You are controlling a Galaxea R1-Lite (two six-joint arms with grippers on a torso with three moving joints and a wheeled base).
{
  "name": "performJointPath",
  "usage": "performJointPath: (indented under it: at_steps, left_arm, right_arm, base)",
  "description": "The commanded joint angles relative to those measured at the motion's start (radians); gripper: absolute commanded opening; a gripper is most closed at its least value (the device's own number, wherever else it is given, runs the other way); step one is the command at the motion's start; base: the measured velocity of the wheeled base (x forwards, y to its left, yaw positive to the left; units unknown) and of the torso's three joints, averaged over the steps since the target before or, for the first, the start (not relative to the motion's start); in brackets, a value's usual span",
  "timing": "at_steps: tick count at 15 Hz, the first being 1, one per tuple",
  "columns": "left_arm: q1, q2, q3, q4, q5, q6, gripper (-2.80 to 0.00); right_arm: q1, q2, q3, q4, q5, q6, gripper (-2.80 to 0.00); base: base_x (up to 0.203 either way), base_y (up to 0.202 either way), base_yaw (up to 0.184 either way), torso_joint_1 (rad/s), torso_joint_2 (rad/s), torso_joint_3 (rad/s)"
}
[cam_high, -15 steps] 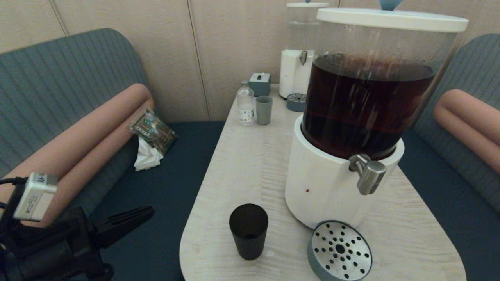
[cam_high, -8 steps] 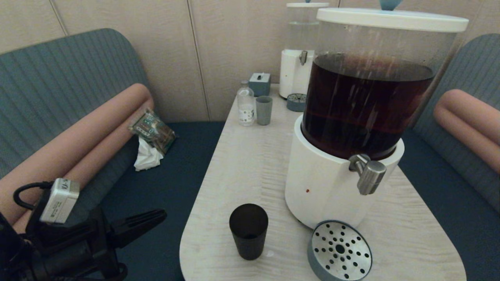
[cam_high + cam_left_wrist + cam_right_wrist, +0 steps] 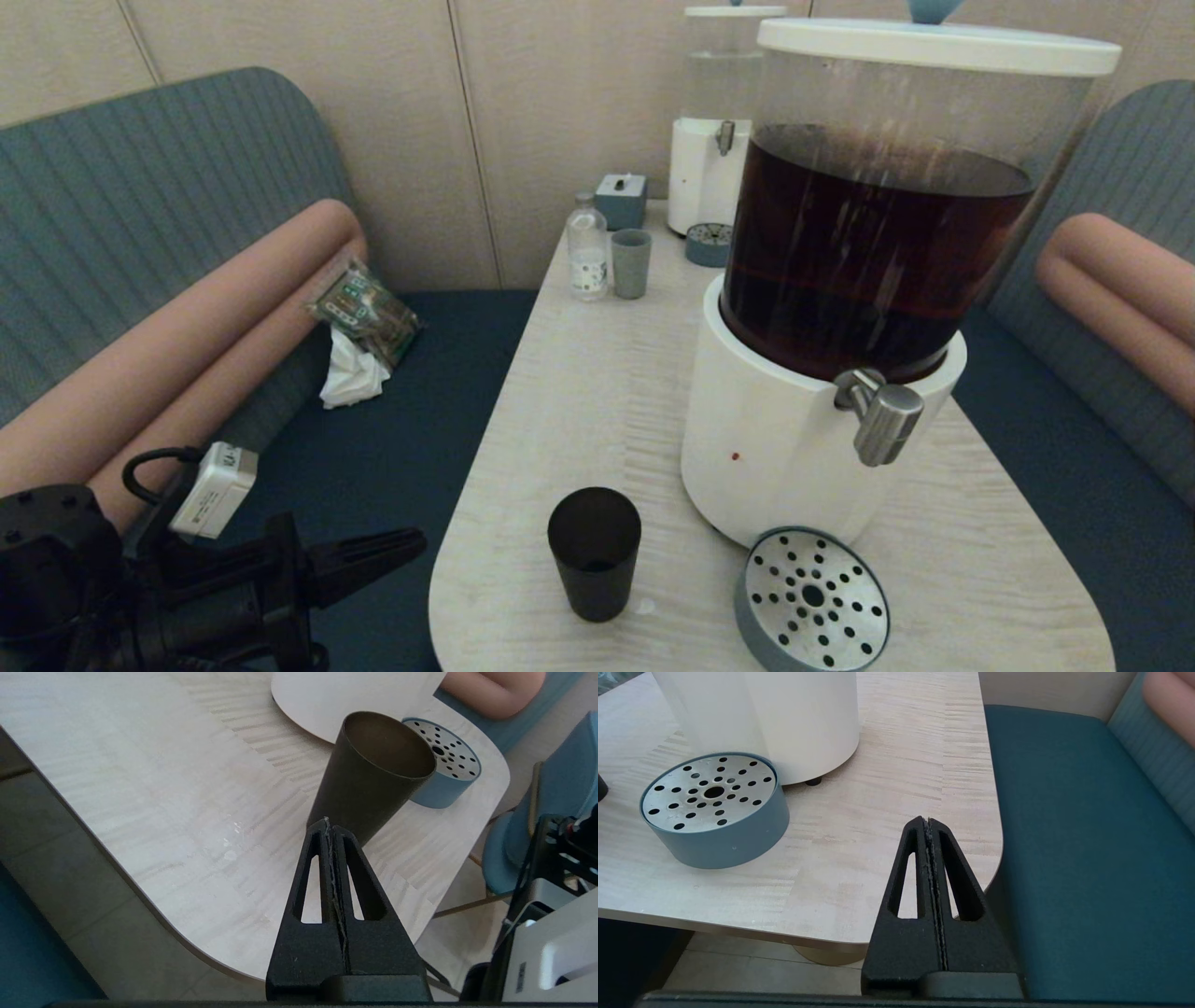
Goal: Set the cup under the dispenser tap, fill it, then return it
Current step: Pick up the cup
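Your left gripper sits clenched, its two black fingers pressed flat together with nothing between them, off the table's near left edge and pointed at the cup. It is near the cup but does not touch it. Your right gripper is likewise clenched on nothing, low at the table's near right corner, outside the head view.

The cup stands upright on the table close to the front edge, just left of the large dispenser's white base. It is a plain dark tapered tumbler without handle, wider at the rim than at the foot. In the left wrist view its mouth is open and the inner wall shows bare; you cannot confirm the bottom from there.

The dispenser tap, a short brushed-steel spout, projects from the base on the right-hand front, well apart from the cup. Below and slightly left of it lies a round grey-blue drip tray with a perforated metal top, just beside the base. The clear tank above holds dark brown liquid to roughly two thirds, under a white lid.

At the far end you have a smaller dispenser with clear liquid, its own small tray, a grey-green cup, a small clear bottle and a small grey box.
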Motion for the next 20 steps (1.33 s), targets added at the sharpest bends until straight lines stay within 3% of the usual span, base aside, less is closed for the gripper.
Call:
performJointPath:
  at_steps: [1, 4, 5, 7, 10, 12, 13, 16, 20]
  left_arm:
    - [0.000, 0.009, 0.001, -0.007, -0.006, -0.004, -2.80]
    - [-0.001, 0.022, 0.010, -0.007, -0.006, 0.022, -2.80]
    - [-0.002, 0.021, 0.008, -0.007, -0.008, 0.014, 0.00]
    - [-0.030, 0.022, 0.007, -0.007, -0.046, -0.023, 0.00]
    - [-0.039, 0.060, 0.010, -0.007, -0.190, -0.016, 0.00]
    - [-0.042, 0.061, 0.015, -0.007, -0.201, -0.018, 0.00]
    - [-0.043, 0.070, 0.016, -0.007, -0.205, 0.001, 0.00]
    - [-0.042, 0.099, 0.017, -0.007, -0.211, 0.177, 0.00]
    - [-0.044, 0.139, 0.004, -0.007, -0.262, 0.192, 0.00]
  right_arm:
    - [0.000, -0.003, 0.006, 0.000, 0.000, 0.000, -2.80]
    - [0.000, -0.003, 0.006, 0.000, 0.000, 0.000, -2.80]
    - [0.000, -0.003, 0.006, 0.000, 0.000, 0.000, -2.80]
    - [0.000, -0.003, 0.006, 0.000, 0.000, 0.000, -2.80]
    - [0.000, -0.003, 0.006, 0.000, 0.000, 0.000, -2.80]
    - [0.000, -0.003, 0.006, 0.000, 0.000, 0.000, -2.80]
    - [0.000, -0.003, 0.006, 0.000, 0.000, 0.000, -2.80]
    - [0.000, -0.003, 0.006, 0.000, 0.000, 0.000, -2.80]
    - [0.000, -0.003, 0.006, 0.000, 0.002, 0.000, -2.80]
  base:
    - [0.000, 0.000, 0.000, 0.000, 0.00, 0.000]
    - [0.000, 0.000, 0.000, 0.000, 0.00, 0.000]
    - [0.000, 0.000, 0.000, 0.000, 0.00, 0.000]
    - [0.000, 0.000, 0.000, 0.000, 0.00, 0.000]
    - [0.000, 0.000, 0.000, 0.000, 0.00, 0.000]
    - [0.000, 0.000, 0.000, 0.000, 0.00, 0.000]
    - [0.000, 0.000, 0.000, 0.000, 0.00, 0.000]
    - [0.000, 0.000, 0.000, 0.000, 0.00, 0.000]
    - [0.000, 0.000, 0.000, 0.000, 0.00, 0.000]
